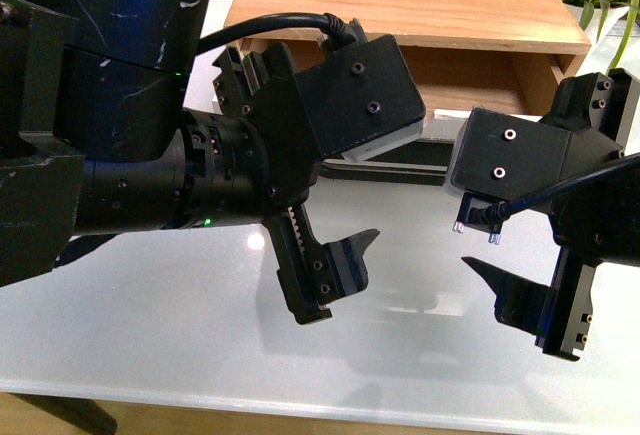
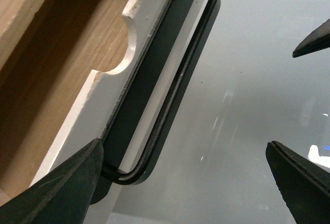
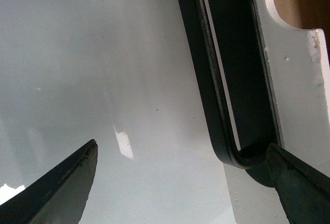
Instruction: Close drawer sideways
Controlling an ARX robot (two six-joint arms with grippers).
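Front view: we hold the left gripper and right gripper wide open and empty at the handle ends of the drawer, seemingly to push it toward 12 o'clock.

1. The front view sits on the robot's body and looks forward and down across the white table to the drawer at the far side.
2. The left wrist view looks past the left gripper, close to the black bar handle.
3. The right wrist view looks past the right gripper, equally close.
4. Both wrist views share the handle, the half-round notch and the table.
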